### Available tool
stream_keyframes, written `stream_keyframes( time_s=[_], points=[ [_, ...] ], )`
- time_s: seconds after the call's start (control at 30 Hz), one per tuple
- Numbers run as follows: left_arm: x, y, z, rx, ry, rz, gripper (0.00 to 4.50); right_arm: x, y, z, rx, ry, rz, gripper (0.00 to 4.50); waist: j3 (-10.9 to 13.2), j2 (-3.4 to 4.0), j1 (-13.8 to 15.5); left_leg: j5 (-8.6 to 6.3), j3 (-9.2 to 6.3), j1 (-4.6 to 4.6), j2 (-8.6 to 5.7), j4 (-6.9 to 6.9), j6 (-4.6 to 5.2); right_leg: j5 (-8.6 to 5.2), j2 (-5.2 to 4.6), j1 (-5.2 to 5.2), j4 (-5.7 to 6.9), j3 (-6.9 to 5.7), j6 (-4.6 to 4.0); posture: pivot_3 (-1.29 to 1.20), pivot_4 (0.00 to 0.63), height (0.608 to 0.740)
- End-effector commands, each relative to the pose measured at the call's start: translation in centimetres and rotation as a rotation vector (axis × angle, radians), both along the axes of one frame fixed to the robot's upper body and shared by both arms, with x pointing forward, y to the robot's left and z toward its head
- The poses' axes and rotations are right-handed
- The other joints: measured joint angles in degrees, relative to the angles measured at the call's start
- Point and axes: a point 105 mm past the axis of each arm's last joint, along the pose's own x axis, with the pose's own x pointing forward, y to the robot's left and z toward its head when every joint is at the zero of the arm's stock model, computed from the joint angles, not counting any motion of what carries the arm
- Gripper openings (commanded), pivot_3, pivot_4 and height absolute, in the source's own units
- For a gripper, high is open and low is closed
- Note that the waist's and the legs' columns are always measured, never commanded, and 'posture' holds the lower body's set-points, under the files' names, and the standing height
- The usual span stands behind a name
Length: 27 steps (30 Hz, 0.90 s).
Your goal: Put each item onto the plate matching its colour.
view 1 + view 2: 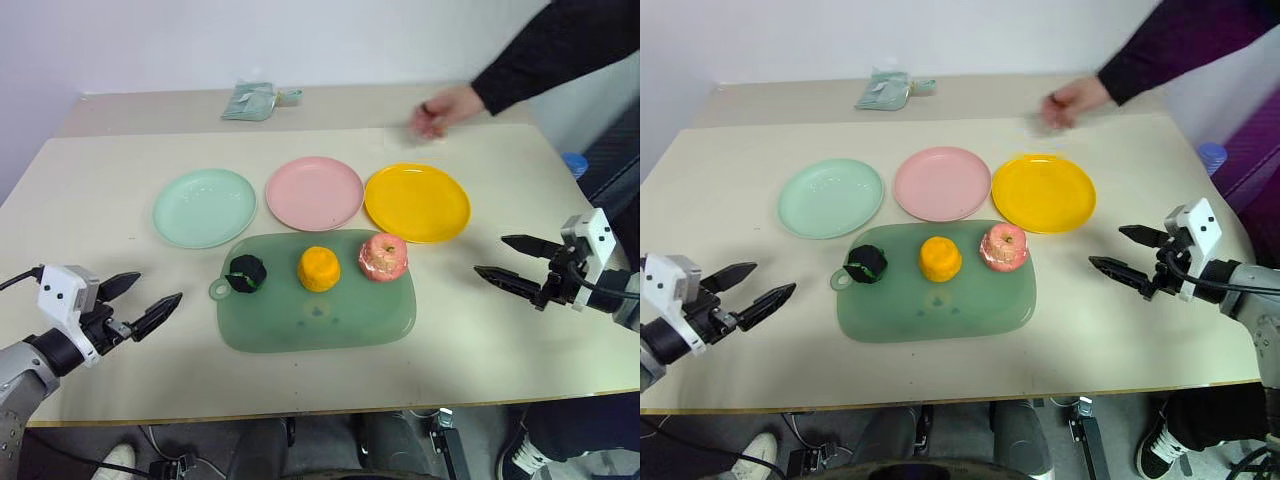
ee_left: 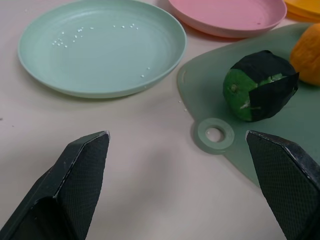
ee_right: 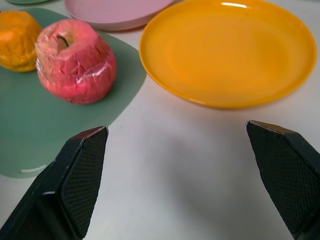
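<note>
Three items sit in a row on a translucent green board point(image 1: 330, 320): a dark green-black lump point(image 1: 246, 273), a round orange one point(image 1: 318, 269) and a pinkish-red apple point(image 1: 383, 257). Behind the board lie a mint green plate point(image 1: 204, 207), a pink plate point(image 1: 314, 193) and a yellow plate point(image 1: 417, 202), all bare. My left gripper point(image 1: 150, 302) hovers open left of the board, pointing at the lump point(image 2: 260, 86). My right gripper point(image 1: 505, 260) hovers open right of the board, nearest the apple point(image 3: 75, 61) and yellow plate point(image 3: 227, 50). Neither holds anything.
A person's hand point(image 1: 442, 108) in a dark sleeve reaches over the table's far right, behind the yellow plate. A crumpled greenish packet point(image 1: 255, 100) lies at the far edge. The table's front edge runs just below the board.
</note>
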Motion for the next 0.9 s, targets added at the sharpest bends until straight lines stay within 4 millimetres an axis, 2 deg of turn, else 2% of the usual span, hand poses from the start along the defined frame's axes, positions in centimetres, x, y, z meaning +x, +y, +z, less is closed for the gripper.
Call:
stream_keyframes(
  time_s=[0.03, 0.4, 0.63, 0.77, 0.9],
  points=[
    [-0.2, 0.2, 1.2, 0.013, -0.046, 0.024, 4.5, 0.3, 0.4, 0.8, 0.004, -0.049, 0.023, 4.49, 0.0, 0.0, 0.0, 0.0, 0.0, 0.0, -0.01, 0.0, 0.0, 0.0, 0.0, 0.0, 0.0, 0.0, 0.0, 0.0, 0.15, 0.74],
    [0.4, 0.4, 1.7, -0.008, -0.085, 0.058, 4.5, 1.7, 1.2, 1.1, 0.003, -0.117, 0.013, 4.49, 0.0, 0.0, 0.03, 0.0, 0.0, 0.0, -0.04, 0.01, 0.0, 0.0, -0.02, 0.0, 0.0, 0.0, 0.0, 0.0, 0.15, 0.74],
    [1.7, 0.1, 2.3, -0.02, -0.109, 0.048, 4.5, 2.1, 1.5, 0.6, 0.01, -0.147, -0.033, 4.49, -0.01, 0.0, 0.07, 0.0, -0.01, 0.0, -0.07, 0.01, 0.0, 0.0, 0.0, 0.0, 0.0, 0.0, 0.0, 0.0, 0.15, 0.74],
    [3.4, -1.1, 2.9, -0.046, -0.134, 0.013, 4.5, 1.8, 0.5, 0.0, 0.049, -0.143, -0.1, 4.49, -0.01, -0.01, 0.19, 0.0, -0.02, 0.0, -0.1, 0.02, 0.0, 0.01, -0.01, 0.02, 0.01, -0.01, 0.01, 0.0, 0.15, 0.74],
    [4.4, -2.7, 3.3, -0.114, -0.136, -0.06, 4.5, 1.1, 1.3, -0.1, 0.068, -0.136, -0.08, 4.49, -0.01, 0.01, 0.05, 0.0, -0.03, 0.0, -0.11, 0.03, 0.0, 0.01, 0.0, 0.02, 0.02, -0.02, 0.01, 0.0, 0.15, 0.74]
  ],
)
